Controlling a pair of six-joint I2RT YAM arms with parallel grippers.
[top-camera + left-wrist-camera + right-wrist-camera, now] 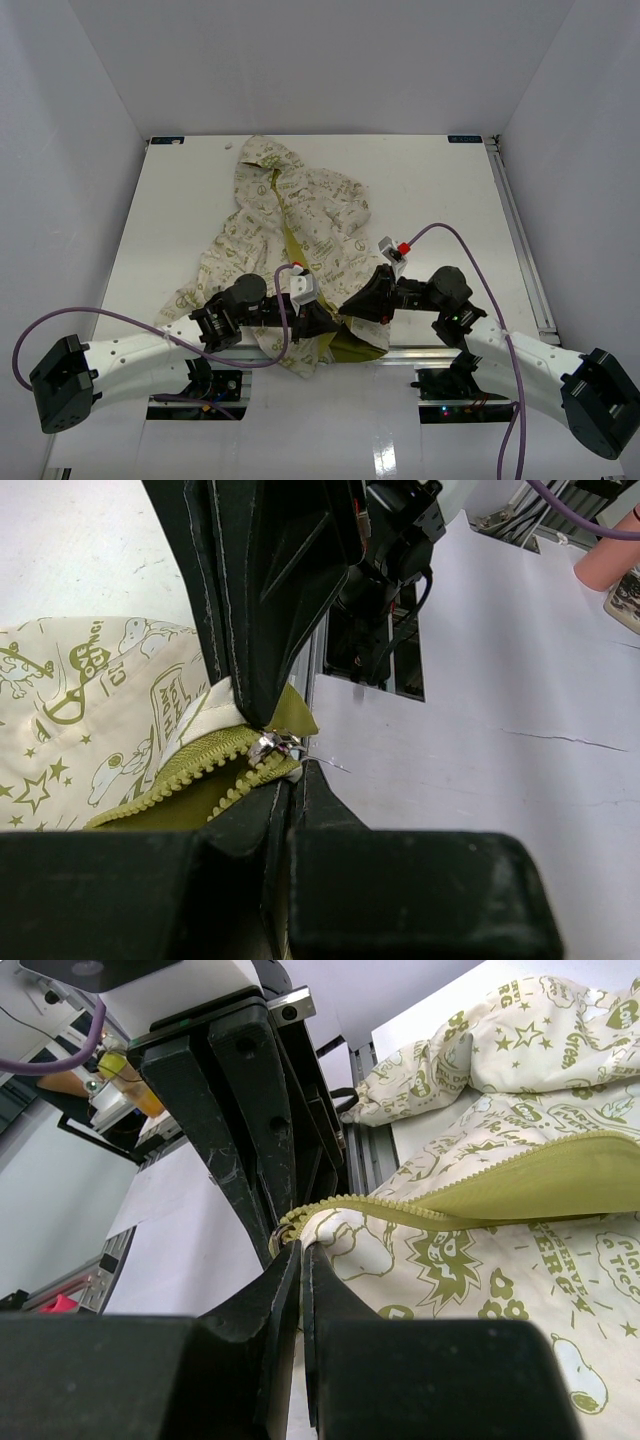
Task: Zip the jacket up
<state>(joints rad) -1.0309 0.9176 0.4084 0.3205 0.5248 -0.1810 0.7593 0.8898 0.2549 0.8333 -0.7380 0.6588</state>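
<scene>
**A:** Where does the jacket lie?

**B:** On the white tabletop (450,200), left of its middle. The jacket (300,215) runs from the hood (262,160) at about 11 o'clock, close to the far edge, down to the hem (340,345) at 6 o'clock, right on the near edge. The cream printed side faces up, and one sleeve (205,285) trails toward 8 o'clock.

**A:** Is the front open?

**B:** Mostly. From above, a strip of olive lining (292,240) shows down the middle, and more of it spills out at the hem.

**A:** And the grippers?

**B:** Both reach in to the hem and meet tip to tip. The left gripper (328,322) comes in from 8 o'clock and the right gripper (352,305) from 4 o'clock.

**A:** What do the jaws hold?

**B:** The left jaws are pressed together with only a thin slit between them. They pinch the jacket's bottom edge at the foot of the zipper (185,775). The right jaws are closed just as tightly and nip the cloth edge where the olive teeth begin.

**A:** How does the zipper stand?

**B:** In the left wrist view, its two rows of teeth come together at the metal slider (275,745). The slider sits at the very bottom, just at the tips of both grippers. Away from it the rows part.
</scene>
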